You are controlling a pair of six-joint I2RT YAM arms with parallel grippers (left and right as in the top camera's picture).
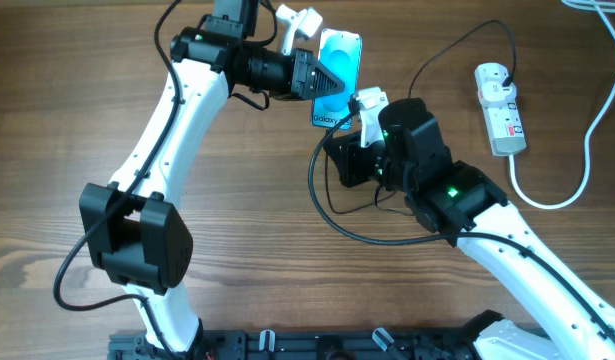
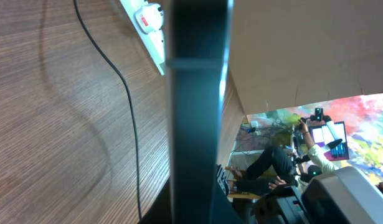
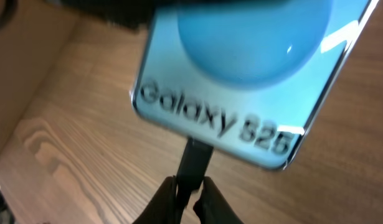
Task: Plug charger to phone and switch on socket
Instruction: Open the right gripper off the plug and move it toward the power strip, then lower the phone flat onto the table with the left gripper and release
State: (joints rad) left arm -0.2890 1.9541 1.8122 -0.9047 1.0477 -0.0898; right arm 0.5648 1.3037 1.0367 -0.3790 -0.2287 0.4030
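The phone (image 1: 343,48) with its teal screen is held off the table by my left gripper (image 1: 322,76), which is shut on its sides. In the left wrist view the phone (image 2: 197,106) shows edge-on as a dark upright bar. My right gripper (image 3: 190,194) is opening around the charger's dark connector (image 3: 196,160), whose tip meets the phone's lower edge (image 3: 241,81) below the "Galaxy S25" text. The gripper (image 1: 339,132) sits just below the phone. The black charger cable (image 1: 337,222) loops on the table and runs to the white adapter (image 1: 494,72) in the socket (image 1: 502,118).
The socket's thick white cord (image 1: 585,160) curves off at the far right. The socket (image 2: 147,25) and the thin black cable (image 2: 126,93) also show in the left wrist view. A dark base rail (image 1: 317,345) runs along the front edge.
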